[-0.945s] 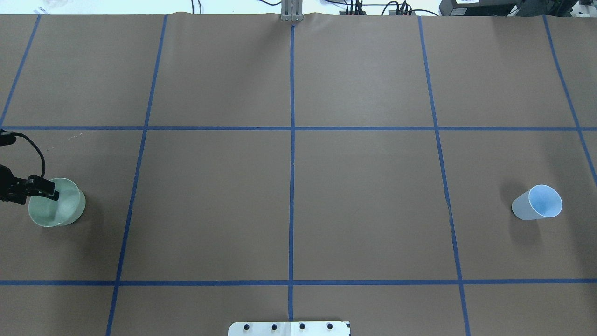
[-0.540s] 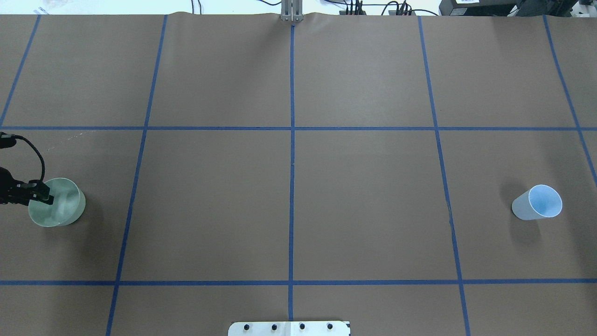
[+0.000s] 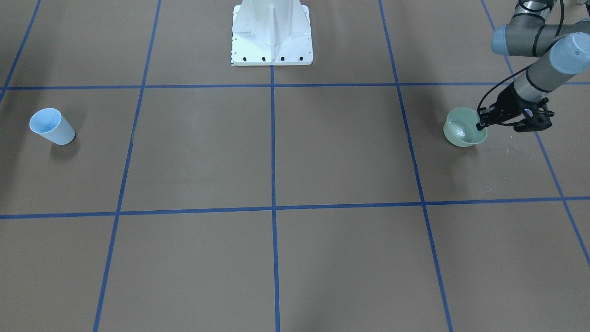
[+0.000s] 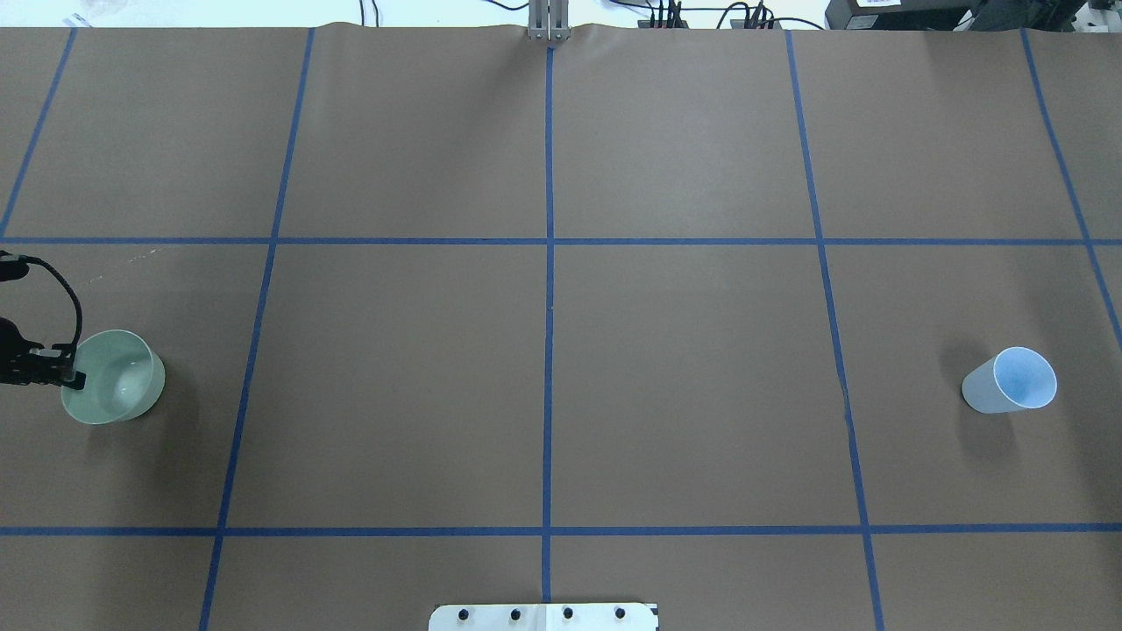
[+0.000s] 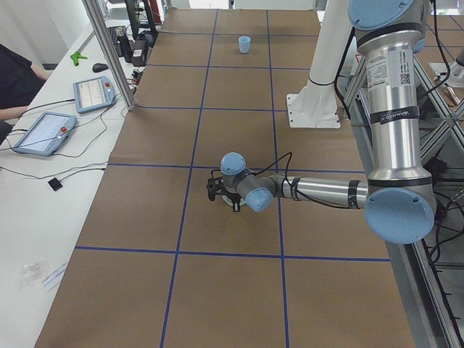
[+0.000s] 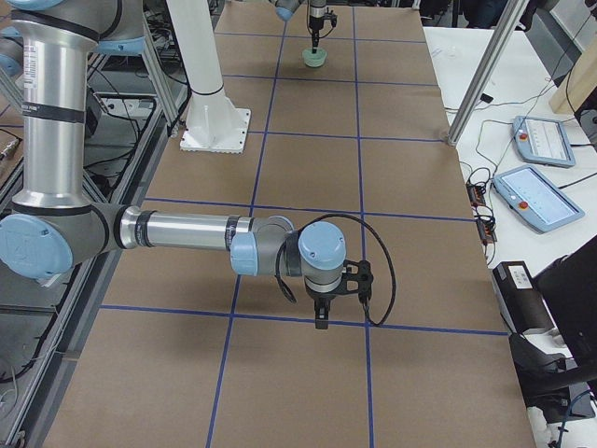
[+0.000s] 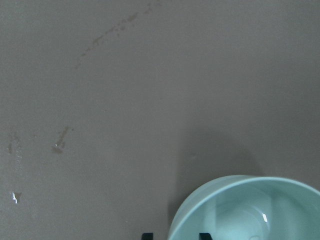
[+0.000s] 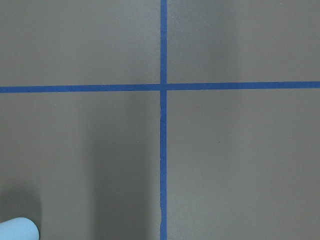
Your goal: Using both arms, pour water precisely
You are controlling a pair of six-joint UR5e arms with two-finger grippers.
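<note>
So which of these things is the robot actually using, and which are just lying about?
In the job: pale green bowl, water in it, pale blue cup, left gripper at the bowl's rim, right gripper.
Just about: white pedestal, control tablets on the side bench, blue tape lines.

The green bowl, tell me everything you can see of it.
The bowl is small, round and pale green, smooth and glossy like ceramic or plastic, with a thin rim. It stands mouth up at the robot's left end of the brown table. A little clear water glints inside. The left end effector straddles its rim, one finger inside and one outside. Whether it is clamped cannot be told, but the bowl is not lifted yet.
</note>
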